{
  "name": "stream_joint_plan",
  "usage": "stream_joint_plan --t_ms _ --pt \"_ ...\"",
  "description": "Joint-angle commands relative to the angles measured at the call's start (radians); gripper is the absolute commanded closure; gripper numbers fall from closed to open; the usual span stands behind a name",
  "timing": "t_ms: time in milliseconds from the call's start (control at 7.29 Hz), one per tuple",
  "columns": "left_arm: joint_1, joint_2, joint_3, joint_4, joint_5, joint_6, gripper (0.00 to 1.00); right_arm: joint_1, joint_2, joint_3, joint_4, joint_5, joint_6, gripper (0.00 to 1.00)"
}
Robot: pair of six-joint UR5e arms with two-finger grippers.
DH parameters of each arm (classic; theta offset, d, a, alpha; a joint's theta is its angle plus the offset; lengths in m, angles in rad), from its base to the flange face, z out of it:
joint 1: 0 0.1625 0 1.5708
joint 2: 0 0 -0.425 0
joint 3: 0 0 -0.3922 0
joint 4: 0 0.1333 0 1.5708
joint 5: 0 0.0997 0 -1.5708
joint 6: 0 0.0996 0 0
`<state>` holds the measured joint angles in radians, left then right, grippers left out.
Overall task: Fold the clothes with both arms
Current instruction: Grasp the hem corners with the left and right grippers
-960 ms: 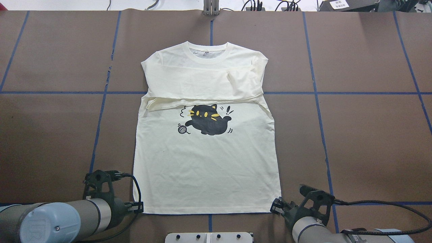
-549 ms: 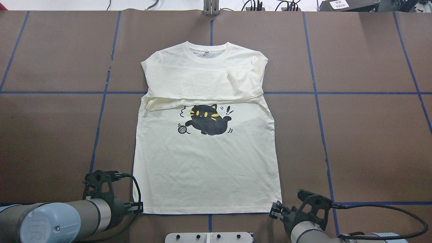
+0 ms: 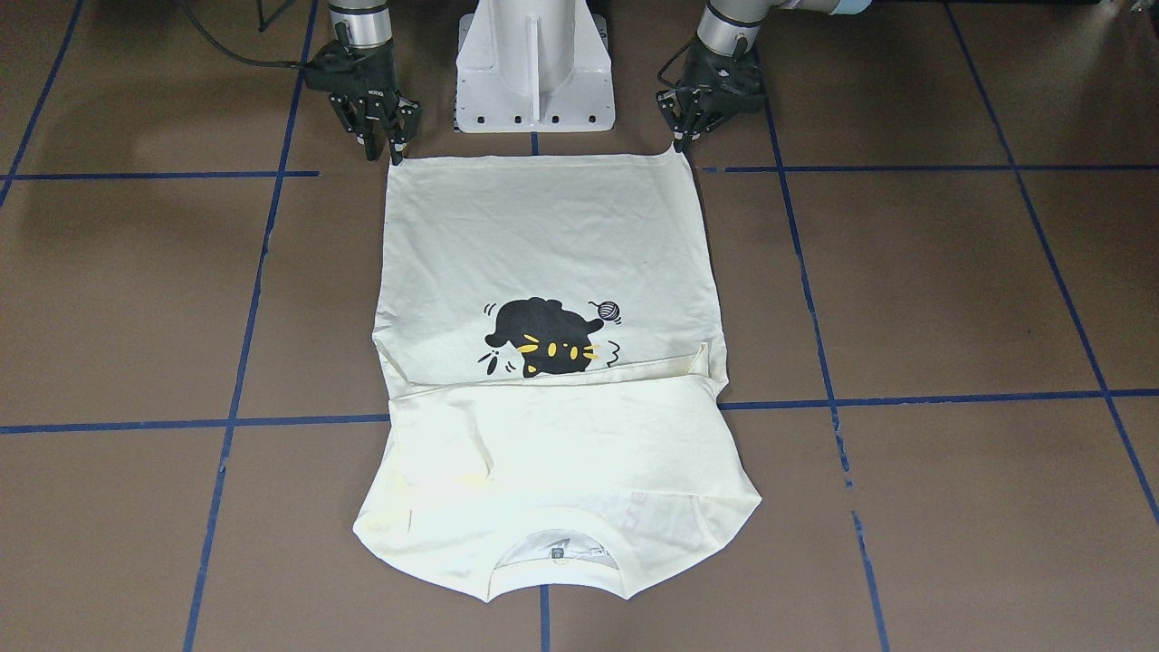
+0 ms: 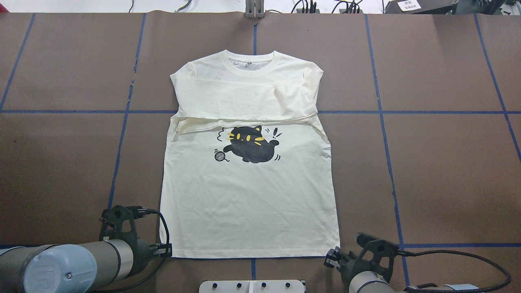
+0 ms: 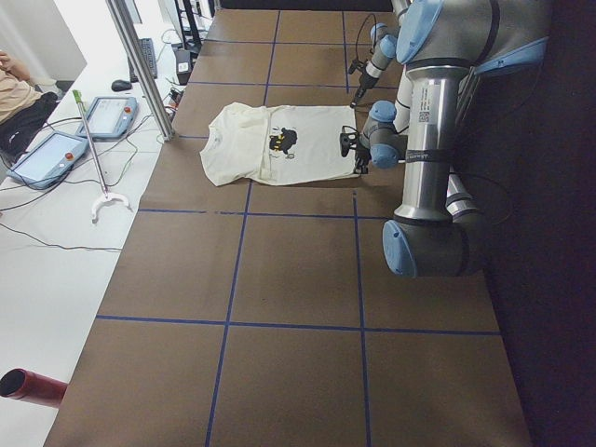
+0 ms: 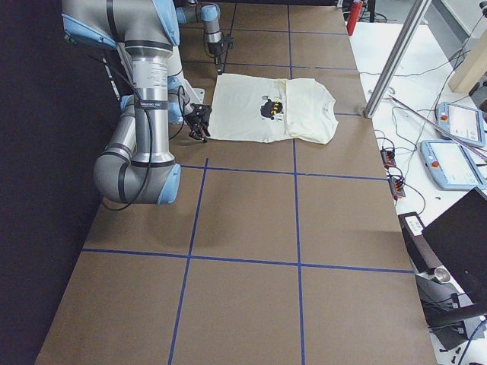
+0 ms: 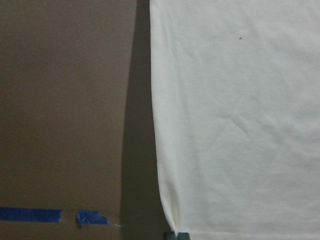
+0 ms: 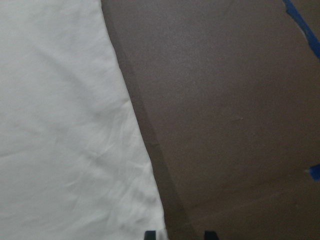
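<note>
The cream T-shirt (image 4: 248,203) lies flat on the brown table, cat print (image 4: 249,144) up, collar at the far side, sleeves folded across the chest. My left gripper (image 4: 167,250) sits at the near-left hem corner. In the left wrist view its fingertips (image 7: 177,235) stand together on that corner, and the corner is drawn to a small point (image 3: 676,150). My right gripper (image 4: 330,258) is at the near-right hem corner, open. Its fingertips (image 8: 150,234) show apart, one over the shirt's edge (image 8: 125,165) and one over bare table.
The white pedestal base (image 3: 534,68) stands between the arms, just behind the hem. Blue tape lines (image 4: 386,162) cross the brown table (image 4: 447,171). Cables and boxes (image 4: 325,6) lie beyond the far edge. Tablets (image 5: 65,140) sit on a side bench.
My right gripper has drawn back a little toward the robot's base, beside the near-right hem corner. The left gripper and the shirt have stayed put.
</note>
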<state>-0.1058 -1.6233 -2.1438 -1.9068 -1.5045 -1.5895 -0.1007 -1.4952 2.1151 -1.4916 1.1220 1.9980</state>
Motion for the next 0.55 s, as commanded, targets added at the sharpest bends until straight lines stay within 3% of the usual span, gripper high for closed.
stream_joint_plan --t_ms 0,411 --pt "0.000 -0.001 -0.002 0.000 0.001 -0.001 1.00 -0.002 0.032 -0.010 0.001 -0.002 0.002 1.00" --pt "0.002 -0.006 -0.002 0.000 0.001 -0.001 1.00 0.012 0.015 -0.006 -0.001 -0.004 0.002 1.00"
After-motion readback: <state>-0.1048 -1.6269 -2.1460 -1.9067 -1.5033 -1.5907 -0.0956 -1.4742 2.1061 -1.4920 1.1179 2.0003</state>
